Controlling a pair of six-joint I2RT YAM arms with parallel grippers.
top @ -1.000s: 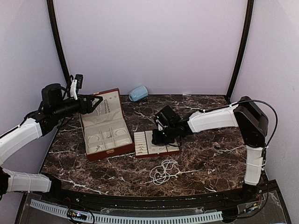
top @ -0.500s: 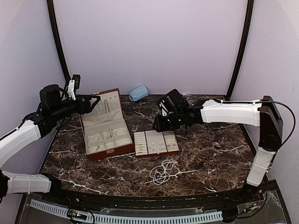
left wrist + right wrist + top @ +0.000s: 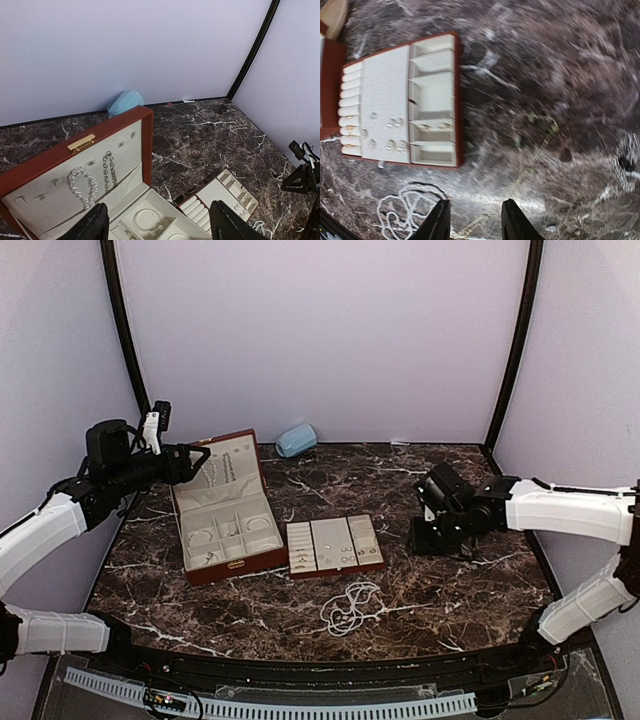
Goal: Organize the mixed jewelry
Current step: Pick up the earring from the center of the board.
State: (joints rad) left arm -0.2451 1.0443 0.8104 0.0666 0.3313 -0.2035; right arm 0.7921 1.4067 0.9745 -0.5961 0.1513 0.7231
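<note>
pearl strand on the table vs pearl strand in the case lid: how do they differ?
Place: the table strand lies on the bare marble table in front of the small tray; the lid strand hangs on the cream lining of the raised case lid.
Shape: the table strand is a loose tangle of loops; the lid strand hangs as one neat loop.
Shared: both are pale beaded strands.

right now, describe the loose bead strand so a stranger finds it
On the dark marble table, find the small cream-lined tray near the middle. Between it and the near edge lies the bead strand: white loops tangled on bare marble, while its neighbours sit in compartments.
</note>
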